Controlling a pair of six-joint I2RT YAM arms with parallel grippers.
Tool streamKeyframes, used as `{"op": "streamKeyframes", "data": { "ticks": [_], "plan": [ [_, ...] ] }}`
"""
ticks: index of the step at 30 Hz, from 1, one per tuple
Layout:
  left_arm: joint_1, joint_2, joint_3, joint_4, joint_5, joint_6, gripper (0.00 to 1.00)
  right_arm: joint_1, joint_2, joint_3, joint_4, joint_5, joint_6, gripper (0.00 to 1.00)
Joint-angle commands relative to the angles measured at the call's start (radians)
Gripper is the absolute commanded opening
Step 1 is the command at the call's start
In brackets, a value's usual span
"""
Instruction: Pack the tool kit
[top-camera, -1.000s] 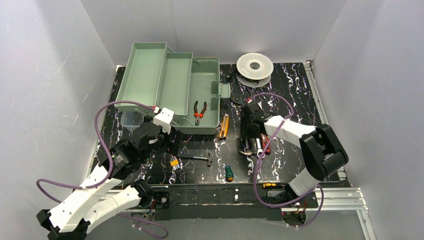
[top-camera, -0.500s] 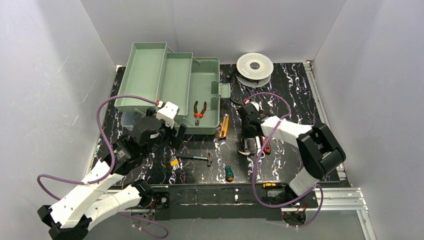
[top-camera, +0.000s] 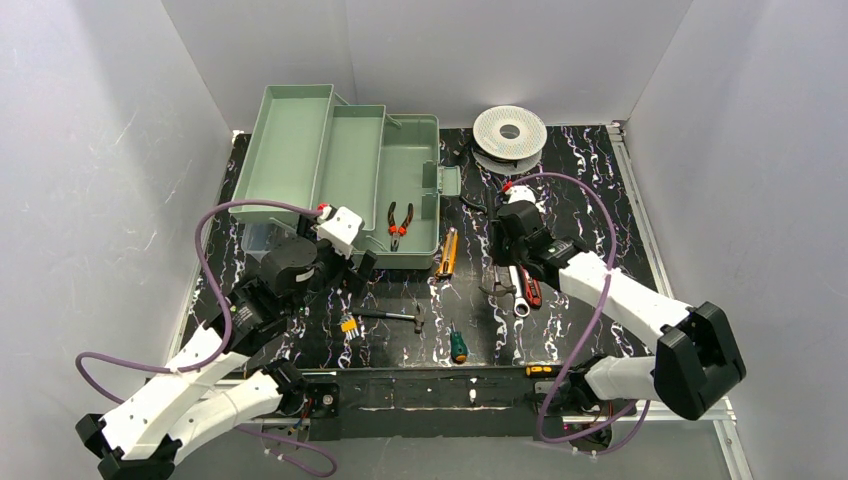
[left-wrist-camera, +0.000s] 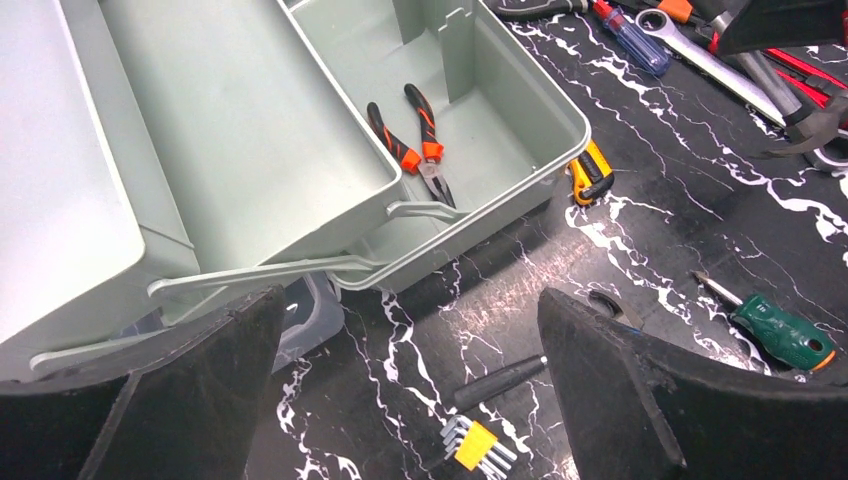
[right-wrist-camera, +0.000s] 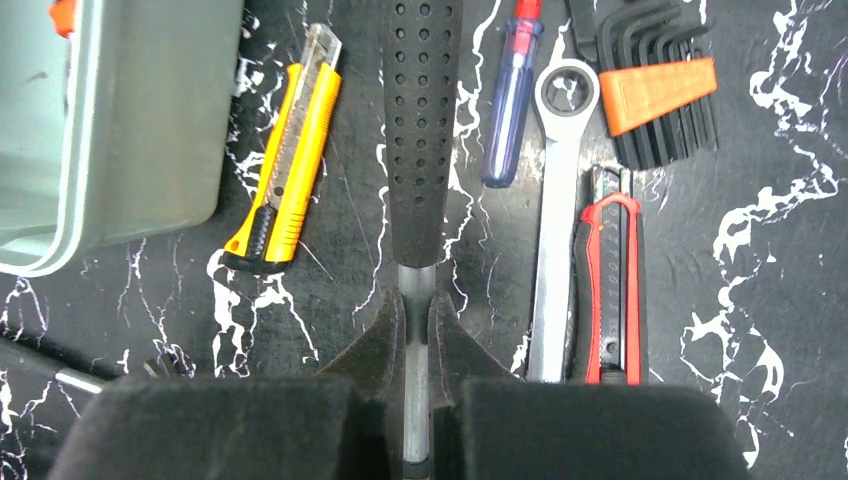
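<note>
The pale green toolbox (top-camera: 415, 160) stands open at the back left, its trays (top-camera: 290, 150) swung out to the left, with its clear lid (left-wrist-camera: 305, 325) under them. Orange-handled pliers (top-camera: 400, 222) lie in the base and also show in the left wrist view (left-wrist-camera: 415, 150). My left gripper (left-wrist-camera: 410, 400) is open and empty over the yellow hex key set (left-wrist-camera: 475, 445) and the small hammer (top-camera: 392, 316), just in front of the box. My right gripper (right-wrist-camera: 417, 310) is shut on the metal shaft of a claw hammer (right-wrist-camera: 418, 130) with a black grip.
A yellow utility knife (right-wrist-camera: 290, 160), blue screwdriver (right-wrist-camera: 510, 110), wrench (right-wrist-camera: 555, 200), red utility knife (right-wrist-camera: 610, 290) and orange hex key set (right-wrist-camera: 655, 90) lie around the hammer. A green screwdriver (top-camera: 457, 343) lies near the front. The white wire spool (top-camera: 509, 131) sits at the back.
My right arm has swung its elbow out to the right and its wrist has moved back over the tools. My left gripper has shifted slightly right and back towards the box.
</note>
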Motion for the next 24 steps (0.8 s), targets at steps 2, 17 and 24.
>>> {"op": "streamKeyframes", "data": {
  "ticks": [2,17,24],
  "plan": [
    [-0.003,-0.019,-0.045,0.086,-0.031,0.058,0.98,0.003,-0.072,-0.022,0.108,0.000,-0.072,0.01],
    [0.009,-0.075,-0.160,0.221,-0.098,0.099,0.98,0.003,-0.184,0.005,0.327,-0.214,-0.107,0.01],
    [0.050,-0.102,-0.153,0.238,-0.232,0.033,0.98,0.002,-0.097,0.112,0.378,-0.346,-0.011,0.01]
  ]
}}
